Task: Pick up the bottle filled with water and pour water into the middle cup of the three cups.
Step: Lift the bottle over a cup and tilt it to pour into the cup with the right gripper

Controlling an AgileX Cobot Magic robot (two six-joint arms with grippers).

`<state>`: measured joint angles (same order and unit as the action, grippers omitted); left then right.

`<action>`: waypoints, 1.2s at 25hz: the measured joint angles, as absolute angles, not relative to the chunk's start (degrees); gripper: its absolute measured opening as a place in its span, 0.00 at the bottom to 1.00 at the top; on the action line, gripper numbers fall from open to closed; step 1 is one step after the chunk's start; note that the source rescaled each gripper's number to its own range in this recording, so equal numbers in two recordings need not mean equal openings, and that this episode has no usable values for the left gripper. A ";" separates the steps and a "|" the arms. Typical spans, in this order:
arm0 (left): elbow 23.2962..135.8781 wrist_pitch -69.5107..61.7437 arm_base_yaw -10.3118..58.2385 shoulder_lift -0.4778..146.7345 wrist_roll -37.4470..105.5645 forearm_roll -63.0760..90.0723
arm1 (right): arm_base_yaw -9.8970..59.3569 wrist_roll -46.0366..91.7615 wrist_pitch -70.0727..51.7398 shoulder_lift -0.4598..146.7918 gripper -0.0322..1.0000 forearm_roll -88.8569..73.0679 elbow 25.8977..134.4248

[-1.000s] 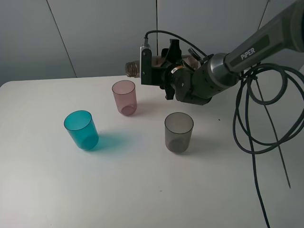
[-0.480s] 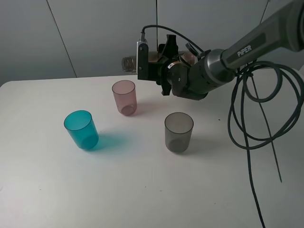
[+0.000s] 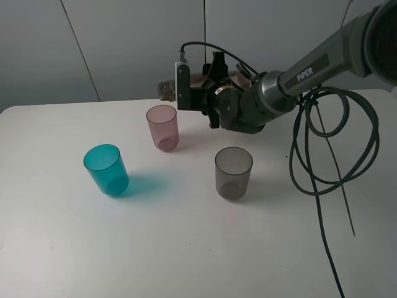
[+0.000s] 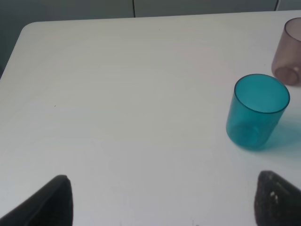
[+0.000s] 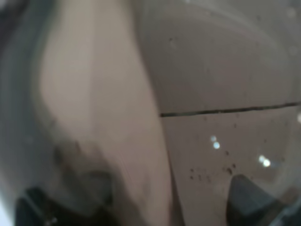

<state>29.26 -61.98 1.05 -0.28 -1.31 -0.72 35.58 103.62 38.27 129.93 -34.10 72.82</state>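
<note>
My right gripper is shut on the bottle, a smoky brown bottle held lying nearly level. Its open neck points left, just above and behind the rim of the pink middle cup. I see no stream of water. In the right wrist view the bottle fills the picture, with dark fingertips at its edge. The teal cup stands at the front left and the grey cup at the front right. My left gripper is open and empty over bare table, near the teal cup; the pink cup shows beyond.
The white table ends at a rounded far edge against a grey wall. Black cables hang in loops from the right arm over the table's right side.
My right gripper has carried the bottle a little to the left, bringing its neck closer over the pink cup. The cups have not moved.
</note>
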 joint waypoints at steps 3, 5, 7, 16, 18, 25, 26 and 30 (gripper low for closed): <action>29.26 -61.98 1.05 -0.28 -1.31 -0.72 | 35.58 106.20 38.27 129.93 0.03 -34.10 72.82; 29.26 -61.98 1.05 -0.28 -1.31 -0.72 | 35.58 107.47 38.27 129.93 0.03 -34.10 72.82; 29.26 -61.98 1.05 -0.28 -1.31 -0.72 | 35.58 108.66 38.27 129.93 0.03 -34.10 72.82; 29.26 -61.98 1.05 -0.28 -1.31 -0.72 | 35.58 113.16 38.40 129.93 0.03 -34.10 72.82; 29.26 -61.98 1.05 -0.28 -1.31 -0.72 | 35.58 113.98 38.86 129.93 0.03 -34.10 72.82; 29.26 -61.98 1.05 -0.28 -1.31 -0.72 | 35.58 117.72 39.23 129.93 0.03 -34.10 72.82; 29.26 -61.98 1.05 -0.28 -1.31 -0.72 | 35.58 118.12 39.41 129.93 0.03 -34.10 72.82; 29.26 -61.98 1.05 -0.28 -1.31 -0.72 | 35.58 119.14 39.94 129.93 0.03 -34.10 72.82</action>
